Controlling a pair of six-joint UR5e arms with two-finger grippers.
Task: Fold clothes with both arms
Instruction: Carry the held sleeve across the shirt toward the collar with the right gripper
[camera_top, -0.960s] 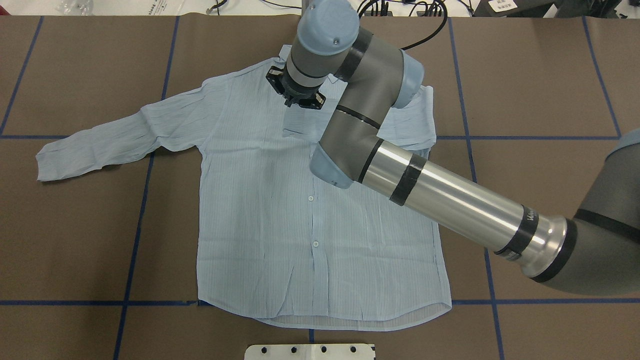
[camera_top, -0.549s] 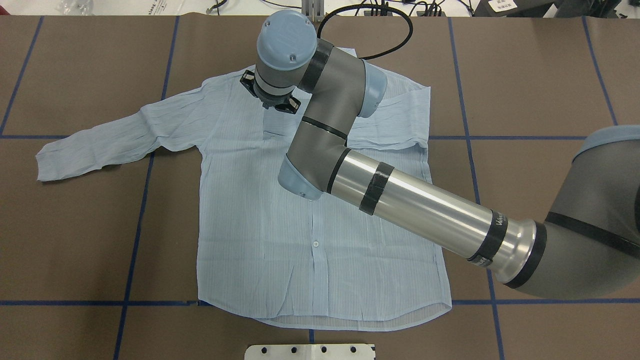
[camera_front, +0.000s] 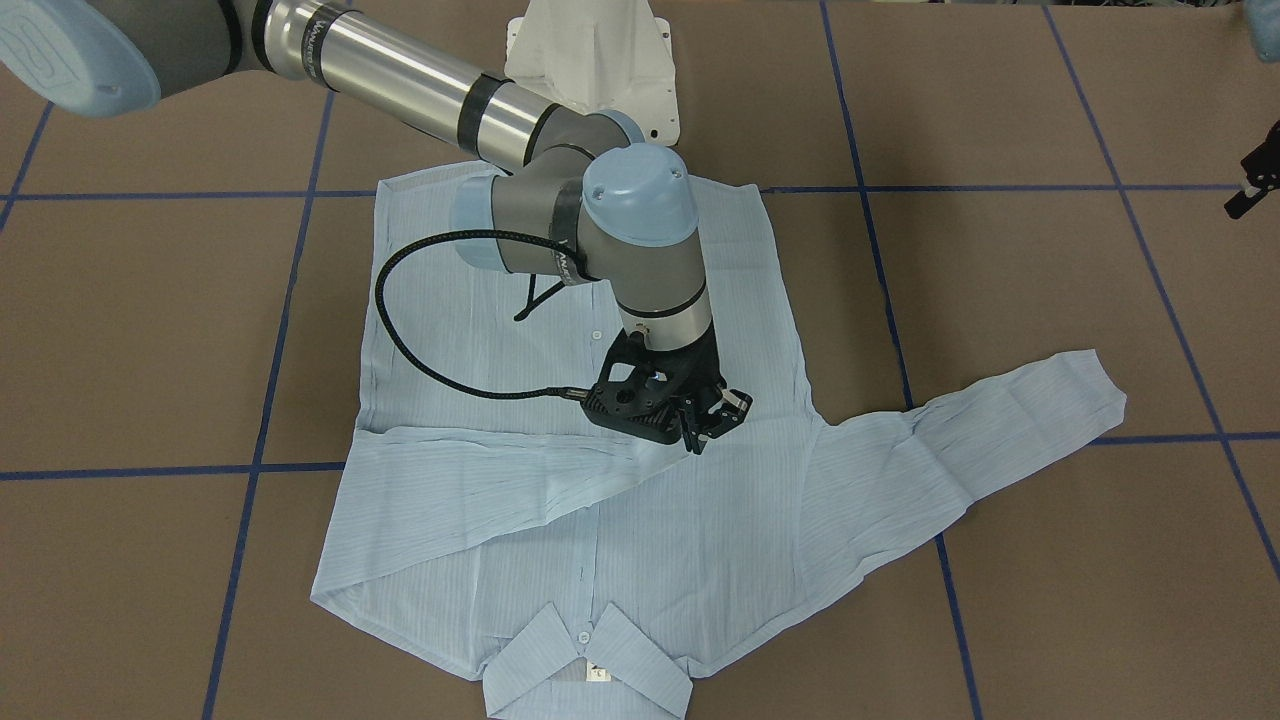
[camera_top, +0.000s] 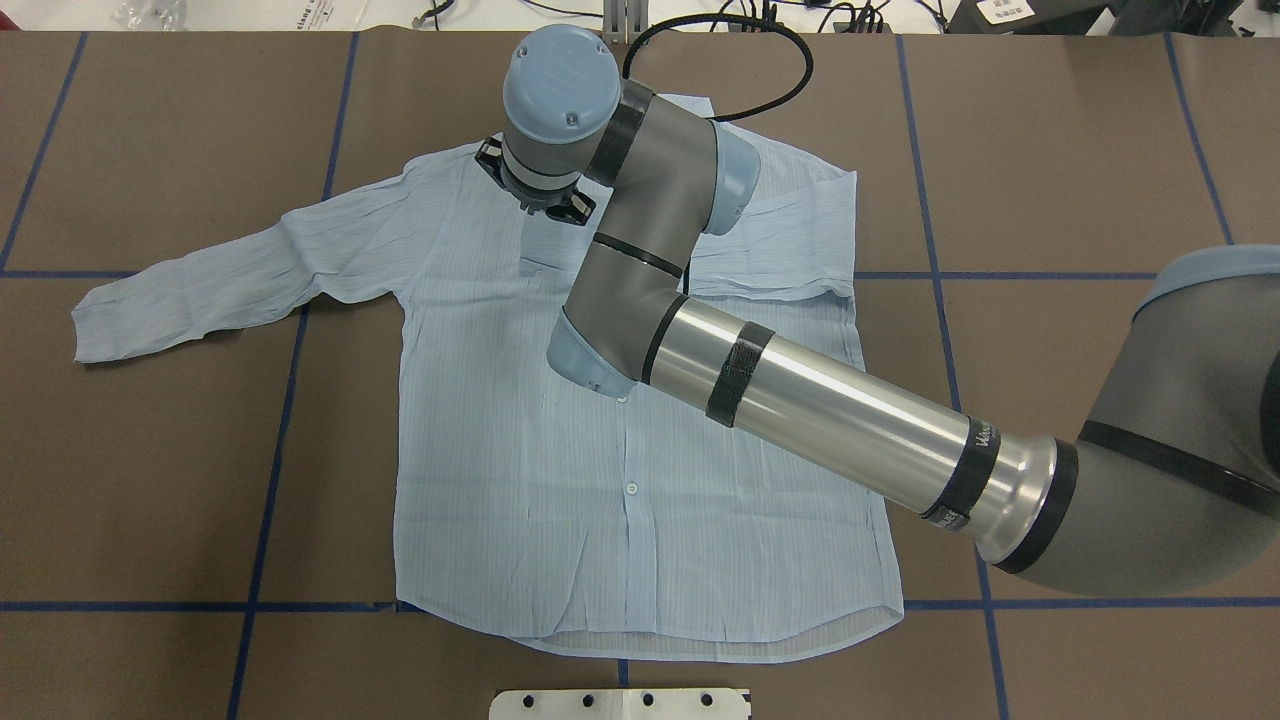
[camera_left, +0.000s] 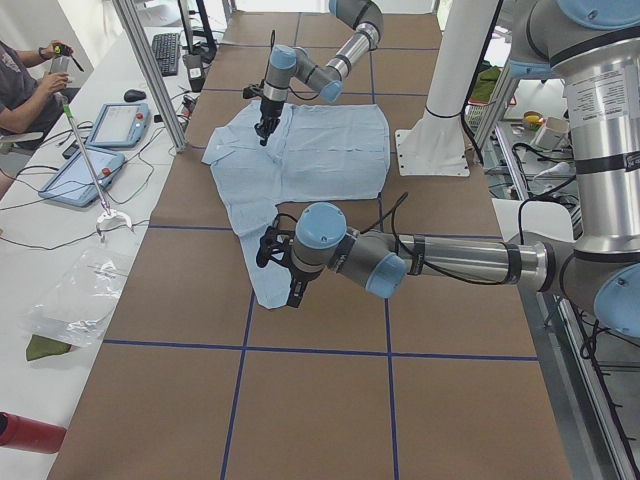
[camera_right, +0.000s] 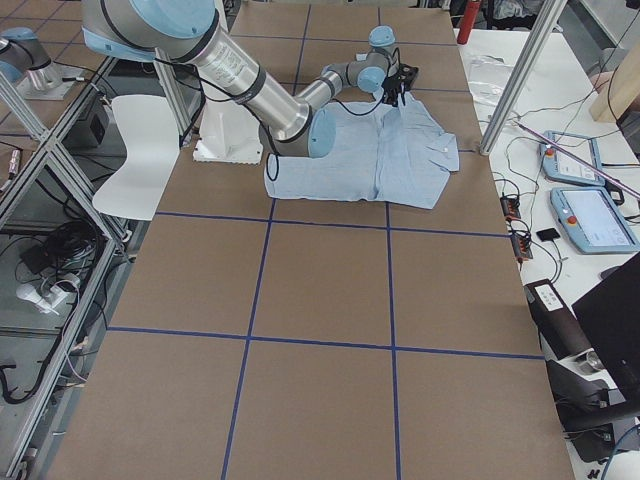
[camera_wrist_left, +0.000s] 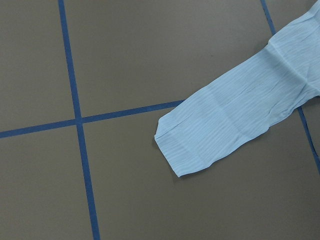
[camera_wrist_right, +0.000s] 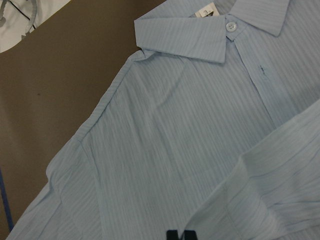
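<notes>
I judge the fold barely begun. The thin light-blue striped button-up shirt (camera_top: 560, 500) lies flat, buttons up, on the brown paper-covered table (camera_top: 150, 450). One sleeve (camera_front: 480, 480) is drawn across the chest. My right gripper (camera_front: 700, 435) hangs at its cuff end, fingers pressed nearly together, seemingly pinching that cloth. The other sleeve (camera_top: 230, 275) lies spread out to my left, and my left gripper (camera_left: 283, 268) hovers above its cuff, fingers spread. That sleeve and the body folds remain. My right arm's black cable (camera_front: 500, 396) loops over the shirt and might snag it.
</notes>
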